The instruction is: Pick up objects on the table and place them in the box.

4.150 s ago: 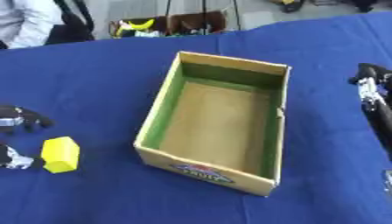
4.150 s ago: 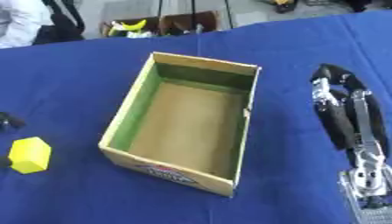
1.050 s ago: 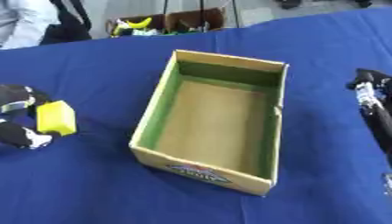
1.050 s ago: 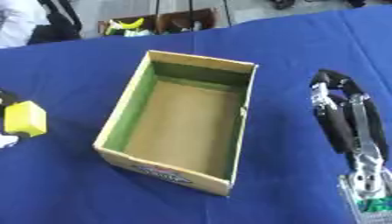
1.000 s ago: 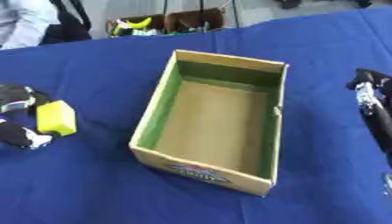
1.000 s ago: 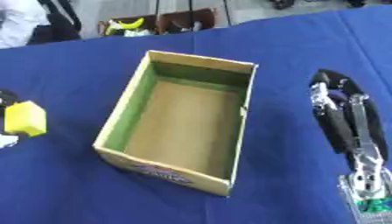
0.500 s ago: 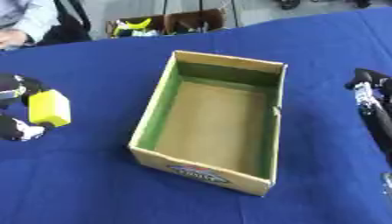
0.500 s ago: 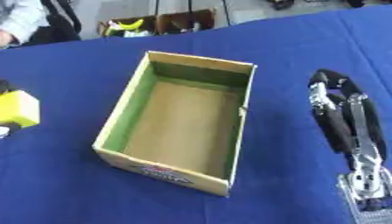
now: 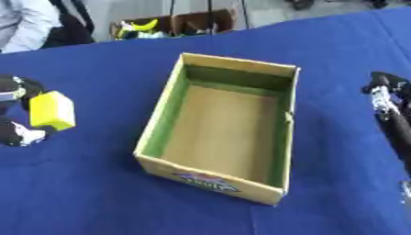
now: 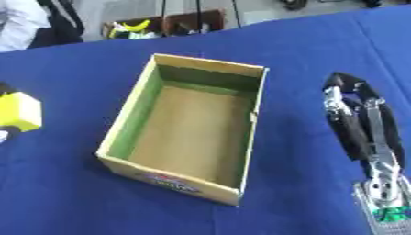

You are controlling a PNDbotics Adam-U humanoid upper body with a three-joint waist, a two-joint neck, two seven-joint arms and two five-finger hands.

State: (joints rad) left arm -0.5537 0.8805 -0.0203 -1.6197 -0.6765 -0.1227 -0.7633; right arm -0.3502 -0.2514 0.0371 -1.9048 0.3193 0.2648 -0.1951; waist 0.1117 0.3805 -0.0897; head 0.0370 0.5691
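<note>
Left hand [image 9: 16, 110] sits at the far left edge of the view, fingers & thumb pinching a yellow block [image 9: 52, 110]. Block is held clear of the blue table [image 9: 104, 193], tilted a bit, well left of the box [image 9: 221, 151] w/ open cloth between them.

Box: open-top cardboard, green inner walls, tan floor, nothing inside. It lies askew, long axis running from near-centre toward the far side. Near short wall carries a printed label. Right long wall has a small nick partway along its top rim. All four rims unobstructed from above.

Right hand [image 10: 357, 119] is held above the table at the right, fingers bent & curling in at the tips, pointing away toward the far side, holding nothing. It's apart from the box's right wall, a strip of bare cloth between. Its silver & black forearm runs down to the lower right corner.

Room: wide bare cloth in front of the box & on both sides. Far table edge runs across the top; beyond it some clutter incl. something yellow [image 9: 141, 27], and a person's pale sleeve at the top left corner, not touching anything.
</note>
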